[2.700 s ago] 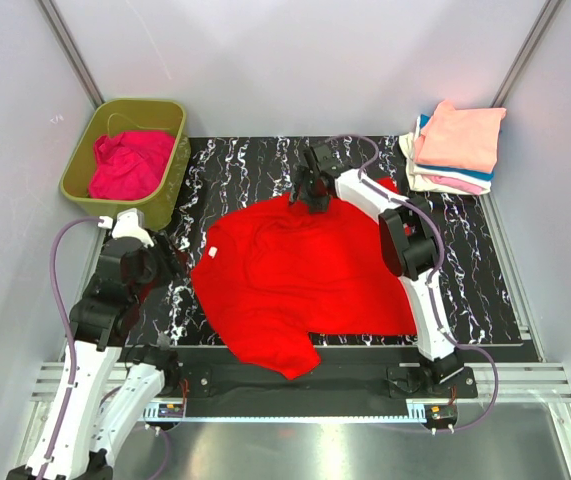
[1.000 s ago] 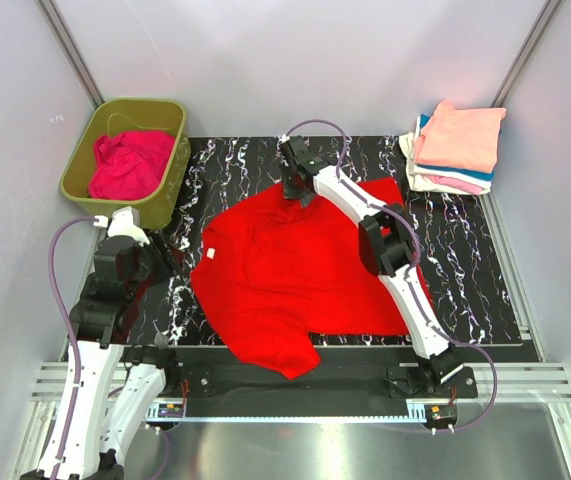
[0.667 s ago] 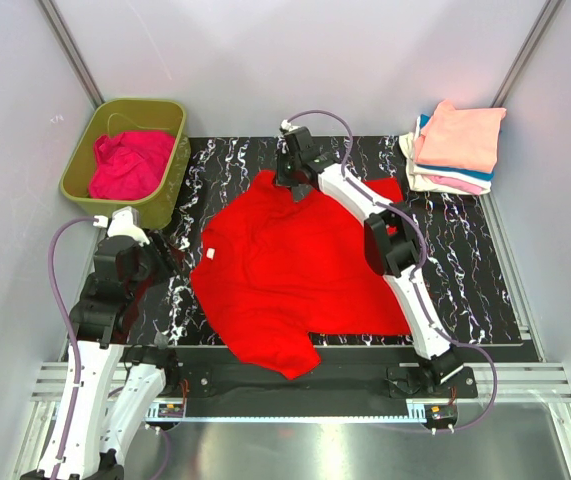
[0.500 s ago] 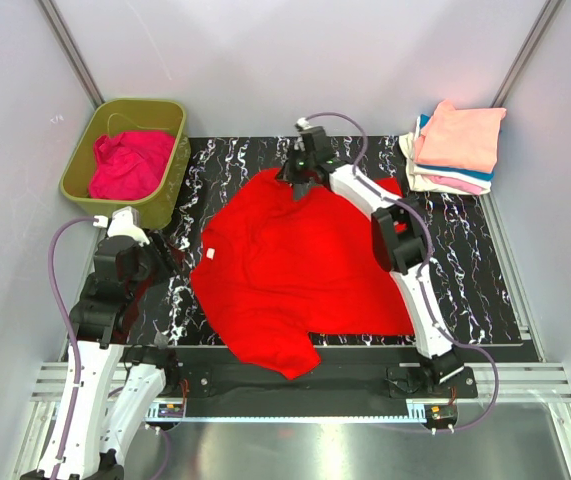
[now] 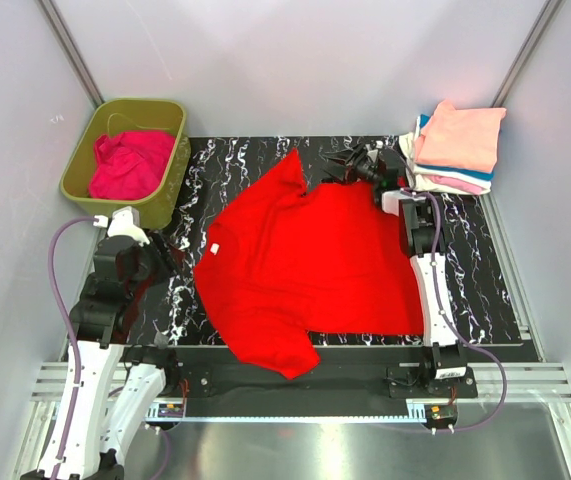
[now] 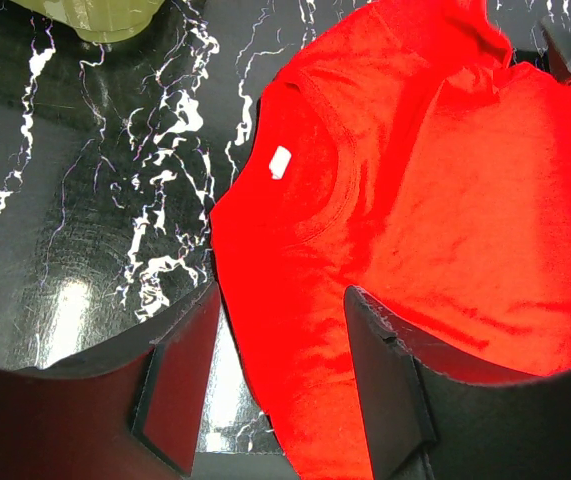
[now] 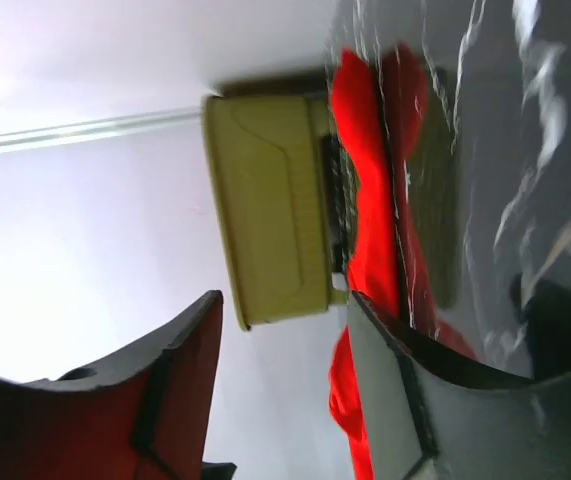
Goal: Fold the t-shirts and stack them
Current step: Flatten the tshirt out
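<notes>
The red t-shirt [image 5: 305, 260] lies spread on the black marbled mat [image 5: 470, 270], collar to the left. The right gripper [image 5: 340, 170] hovers just past the shirt's far edge, jaws apart and empty (a sleeve peaks beside it). The left gripper [image 6: 280, 375] hangs over the collar side, jaws apart, holding nothing. A folded stack [image 5: 455, 148] sits beyond the shirt's far-right corner, and a magenta shirt [image 5: 130, 165] fills the olive tub [image 5: 177, 150] beyond its far-left.

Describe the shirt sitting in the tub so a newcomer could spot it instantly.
Start at the black marbled mat and go to its far left corner, where an olive-green tub stands. The magenta-pink t-shirt lies crumpled inside it. Unlike the bright red t-shirt spread flat on the mat and the folded stack at the far right, it is bunched up.
</notes>
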